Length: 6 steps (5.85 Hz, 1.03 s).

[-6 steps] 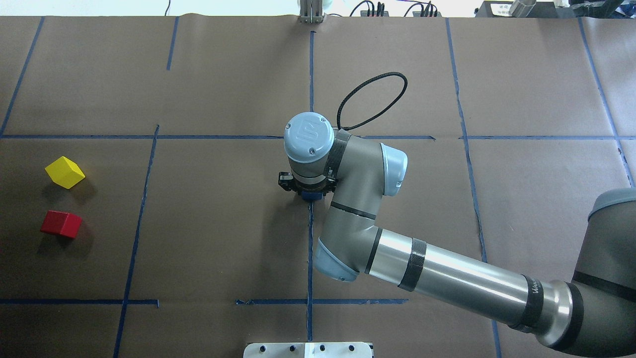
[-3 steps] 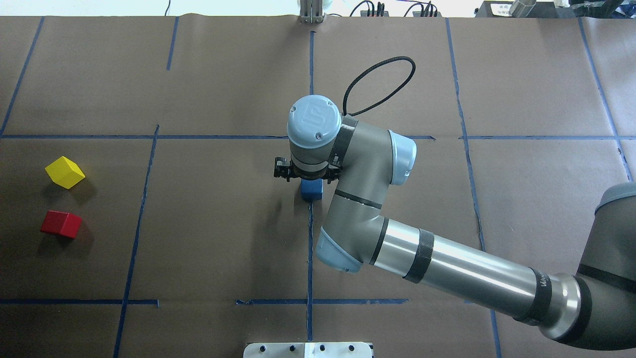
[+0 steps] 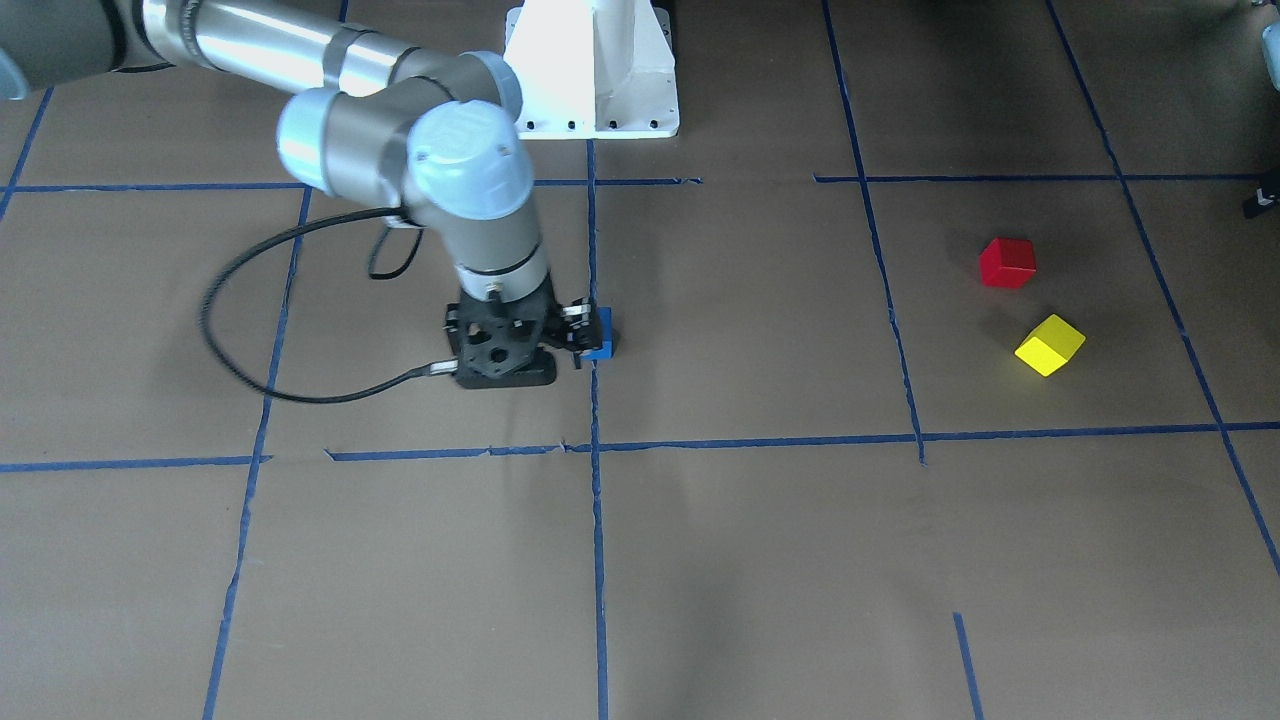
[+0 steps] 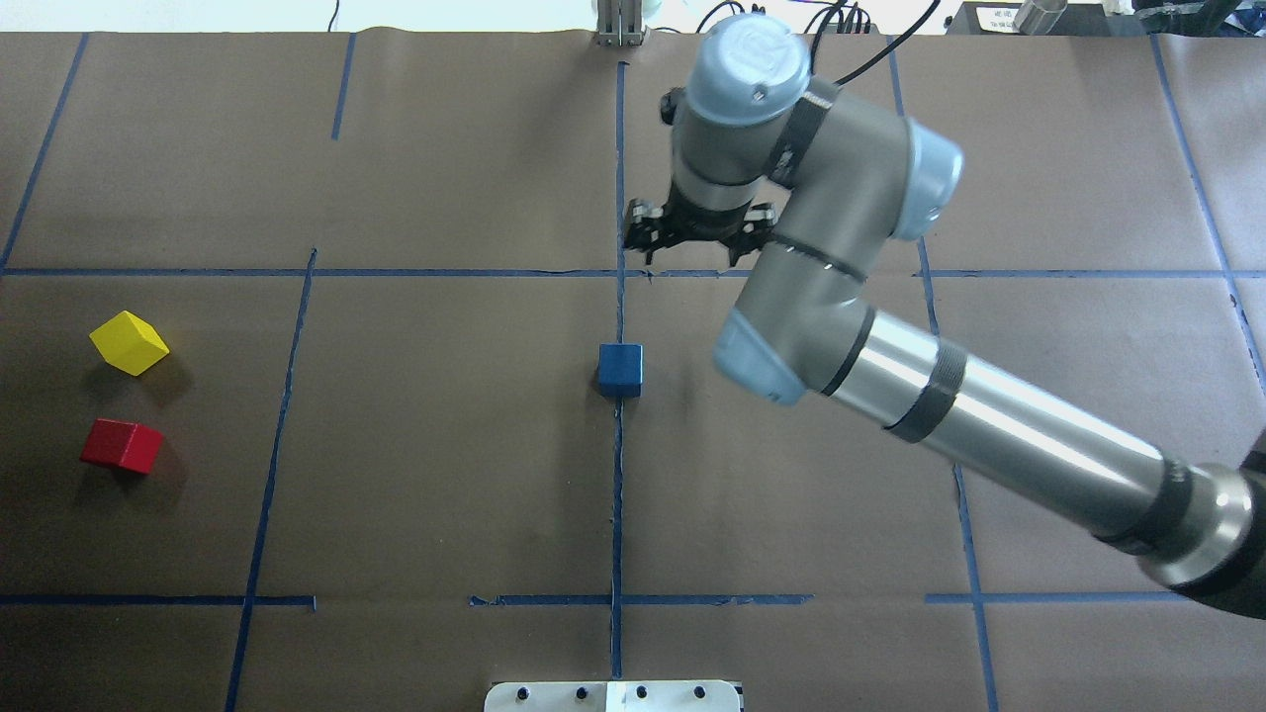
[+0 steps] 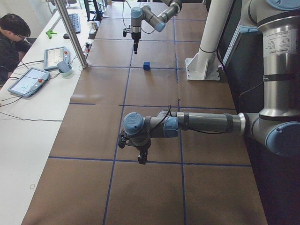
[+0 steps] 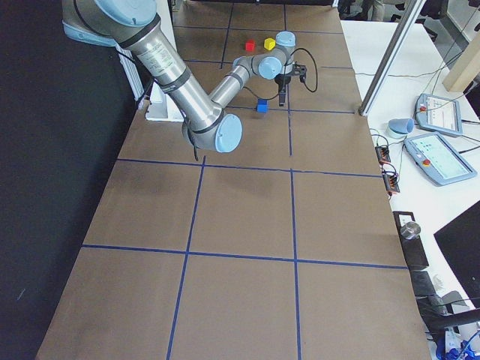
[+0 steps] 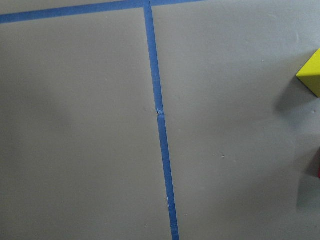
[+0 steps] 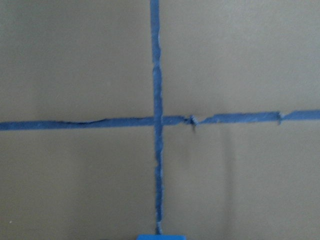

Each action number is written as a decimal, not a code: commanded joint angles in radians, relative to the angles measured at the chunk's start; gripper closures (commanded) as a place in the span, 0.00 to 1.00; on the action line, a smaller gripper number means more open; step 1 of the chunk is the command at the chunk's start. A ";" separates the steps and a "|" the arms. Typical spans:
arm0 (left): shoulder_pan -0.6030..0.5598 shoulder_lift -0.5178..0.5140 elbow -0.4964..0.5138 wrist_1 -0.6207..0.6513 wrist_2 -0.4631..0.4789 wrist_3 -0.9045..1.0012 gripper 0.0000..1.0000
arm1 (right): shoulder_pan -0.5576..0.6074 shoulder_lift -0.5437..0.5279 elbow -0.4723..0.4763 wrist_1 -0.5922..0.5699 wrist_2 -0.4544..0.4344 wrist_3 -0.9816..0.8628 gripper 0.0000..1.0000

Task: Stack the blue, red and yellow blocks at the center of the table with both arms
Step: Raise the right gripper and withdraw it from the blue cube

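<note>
The blue block [image 4: 620,369] sits alone on the centre tape line, and also shows in the front view [image 3: 600,338]. My right gripper [image 4: 695,229] is open and empty, lifted off the block and toward the table's far side. Its wrist view catches only the block's top edge [image 8: 161,237]. The yellow block [image 4: 129,342] and red block [image 4: 121,445] lie near the left edge. My left gripper [image 5: 142,158] shows only in the exterior left view, high over the table; it is open. Its wrist view shows the yellow block's corner [image 7: 311,77].
Brown paper with a blue tape grid covers the table. The white robot base [image 3: 590,70] stands at the robot's side. A metal post [image 5: 70,33], tablets and a seated operator [image 5: 11,42] are along the far side.
The right gripper let go of the blue block at the centre, then rose and drew away toward the far side. The block stayed put. The red and yellow blocks have not moved.
</note>
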 commanded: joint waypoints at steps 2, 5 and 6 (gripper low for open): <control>0.000 -0.056 -0.001 -0.002 -0.005 -0.006 0.00 | 0.348 -0.322 0.100 -0.003 0.163 -0.643 0.00; 0.000 -0.161 -0.004 -0.006 -0.011 0.000 0.00 | 0.657 -0.712 0.157 0.003 0.274 -1.253 0.00; 0.002 -0.152 -0.002 -0.038 -0.011 0.001 0.00 | 0.744 -0.821 0.155 0.005 0.267 -1.332 0.00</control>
